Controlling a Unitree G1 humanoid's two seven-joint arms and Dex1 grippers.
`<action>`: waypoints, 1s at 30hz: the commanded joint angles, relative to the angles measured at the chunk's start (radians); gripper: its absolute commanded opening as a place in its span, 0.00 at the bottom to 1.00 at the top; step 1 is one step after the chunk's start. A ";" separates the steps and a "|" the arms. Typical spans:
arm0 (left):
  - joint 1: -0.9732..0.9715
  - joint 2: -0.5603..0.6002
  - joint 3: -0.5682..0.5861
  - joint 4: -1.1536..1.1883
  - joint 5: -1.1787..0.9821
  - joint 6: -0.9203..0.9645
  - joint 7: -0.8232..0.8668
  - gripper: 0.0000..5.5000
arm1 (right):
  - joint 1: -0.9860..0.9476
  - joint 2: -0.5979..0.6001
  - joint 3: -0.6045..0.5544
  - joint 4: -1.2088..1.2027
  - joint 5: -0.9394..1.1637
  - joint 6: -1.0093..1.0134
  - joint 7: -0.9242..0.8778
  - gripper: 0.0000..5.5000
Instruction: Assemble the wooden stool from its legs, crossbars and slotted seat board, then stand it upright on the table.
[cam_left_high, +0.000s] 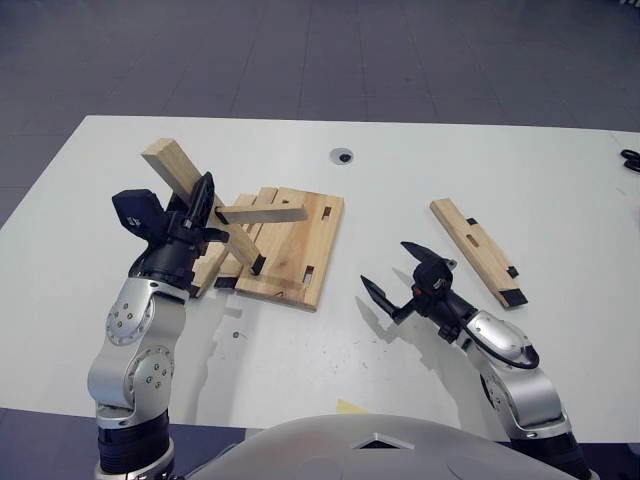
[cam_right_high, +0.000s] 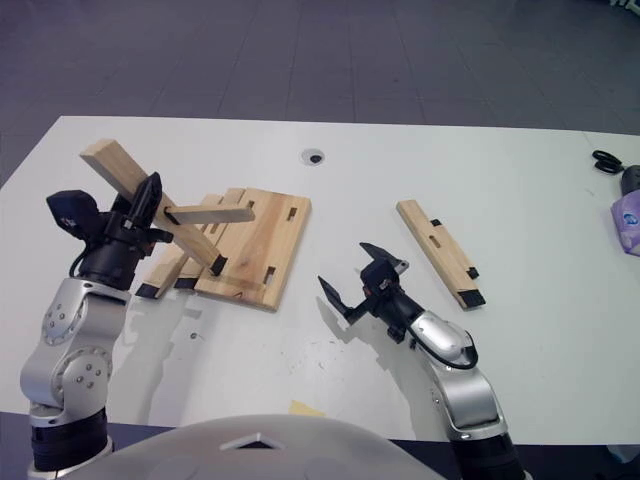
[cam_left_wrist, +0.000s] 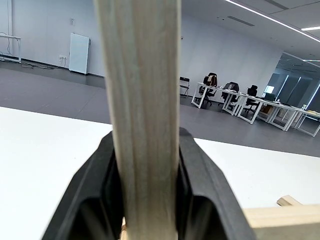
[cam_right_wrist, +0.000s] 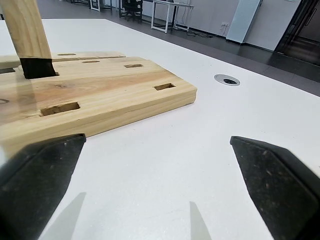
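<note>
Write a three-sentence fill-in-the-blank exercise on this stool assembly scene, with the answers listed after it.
1. The left gripper is ____ on the tilted leg, which has a crossbar sticking out of it.
2. The right gripper hovers over the table with its jaws ____ and nothing between them.
3. The loose leg lies flat on the robot's ____ side of the seat board.

Missing words: shut; open; right.

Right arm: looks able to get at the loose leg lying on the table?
Likely yes. The right gripper is open and empty, and the loose leg lies beside it on its right with nothing between. The gripper faces the seat board, so the wrist would need to turn.
</note>
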 joint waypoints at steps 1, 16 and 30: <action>0.011 0.011 -0.064 0.088 0.068 0.082 -0.001 0.19 | -0.016 0.003 0.008 -0.004 -0.001 0.010 0.002 0.98; -0.073 -0.011 -0.082 0.072 0.121 0.086 -0.006 0.19 | -0.028 0.006 0.016 0.003 0.004 0.010 0.012 0.98; 0.076 0.036 -0.123 0.115 0.231 0.028 -0.091 0.19 | -0.033 0.005 0.015 0.038 -0.007 -0.012 0.017 0.98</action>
